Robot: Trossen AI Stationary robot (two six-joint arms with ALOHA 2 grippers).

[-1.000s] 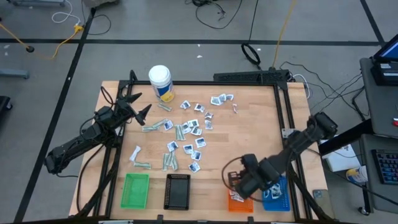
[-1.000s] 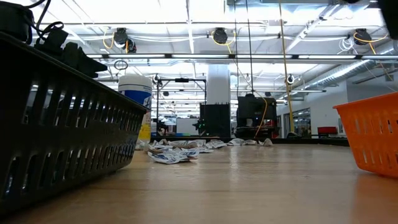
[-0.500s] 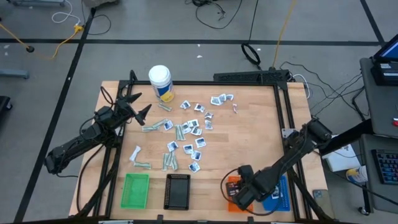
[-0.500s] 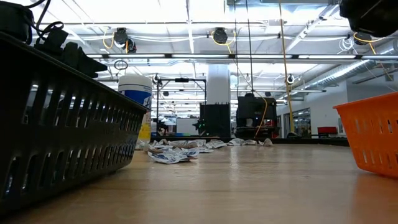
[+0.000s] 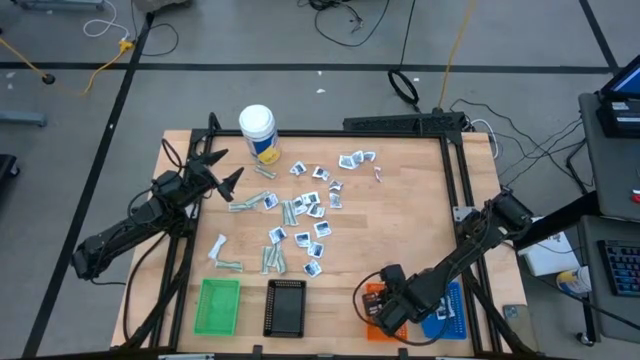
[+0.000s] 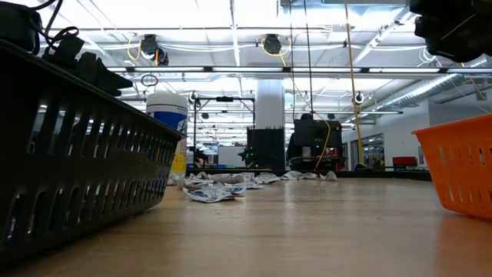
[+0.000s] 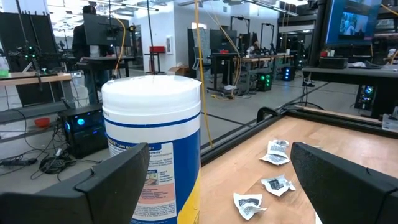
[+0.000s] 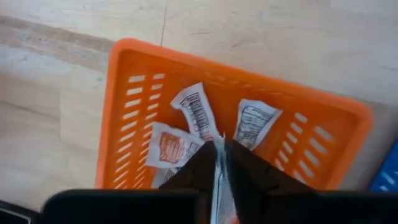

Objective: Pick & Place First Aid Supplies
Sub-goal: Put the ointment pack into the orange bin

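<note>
Right hand [image 8: 219, 163] hanging over orange tray [image 8: 124, 118], fingers nearly together, pinching thin white packet [image 8: 218, 177]. Several sachets [image 8: 196, 112] lying inside tray. Left hand [image 5: 222, 170] waiting, fingers apart, beside white bottle [image 5: 258, 131]. Remaining packets [image 5: 305, 215] lying scattered mid-tabletop [image 5: 400, 220].

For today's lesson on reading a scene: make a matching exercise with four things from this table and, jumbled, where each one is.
Things:
1. white bottle
2. left pincer
3. right pincer
4. black tray

Places:
A. over the orange tray
B. far left corner of the table
C. between green tray and orange tray
D. open, beside the bottle

Pairs: 1-B, 2-D, 3-A, 4-C
</note>
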